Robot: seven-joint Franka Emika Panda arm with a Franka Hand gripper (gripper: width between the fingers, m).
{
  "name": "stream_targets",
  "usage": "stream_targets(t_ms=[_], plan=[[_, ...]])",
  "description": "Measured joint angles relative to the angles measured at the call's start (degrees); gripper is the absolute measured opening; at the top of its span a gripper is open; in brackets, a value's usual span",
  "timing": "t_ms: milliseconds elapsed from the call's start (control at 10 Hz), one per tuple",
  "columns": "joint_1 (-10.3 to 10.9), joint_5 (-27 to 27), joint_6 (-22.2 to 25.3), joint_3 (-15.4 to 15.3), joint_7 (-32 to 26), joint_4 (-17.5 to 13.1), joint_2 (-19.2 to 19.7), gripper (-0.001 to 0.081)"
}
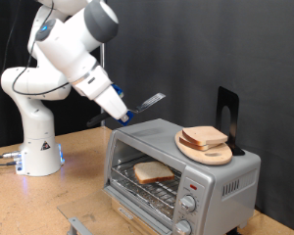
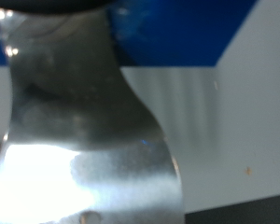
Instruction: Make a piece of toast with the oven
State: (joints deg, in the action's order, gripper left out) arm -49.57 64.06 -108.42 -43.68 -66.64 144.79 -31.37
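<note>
The oven [image 1: 182,174] stands at lower right, door open, with the toast [image 1: 153,172] on its rack. On its roof rests a wooden plate [image 1: 208,150] carrying stacked bread [image 1: 205,136]. Above the oven's upper left, the gripper [image 1: 124,114] angles downward, gripping a metal spatula [image 1: 152,100]. No readable writing.

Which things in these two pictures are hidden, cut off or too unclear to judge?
- Wrist view: the spatula's metal fills the left part of the picture, blurred, and hides the fingers.
- Oven, exterior view: its lower front is cut off by the bottom edge.
</note>
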Motion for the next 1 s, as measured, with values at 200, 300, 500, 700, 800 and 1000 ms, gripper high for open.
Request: stream_targets(t_ms=[200,300,500,700,800,1000], plan=[[2.19,2.15,-0.29,-2.41,4.32,0.11,-2.99,0.0393],[3.31,3.27,-0.48,-3.60,6.50,0.10,-4.30,0.0393],[5.30,4.49,-1.51,-6.49,10.32,0.07,-6.64,0.0393],[6.89,5.13,-3.61,-10.48,14.06,0.07,-8.46,0.0393],[7.46,5.50,-5.09,-12.86,16.01,0.06,-9.07,0.0393],[7.76,5.58,-8.05,-17.58,19.49,0.15,-10.09,0.0393]])
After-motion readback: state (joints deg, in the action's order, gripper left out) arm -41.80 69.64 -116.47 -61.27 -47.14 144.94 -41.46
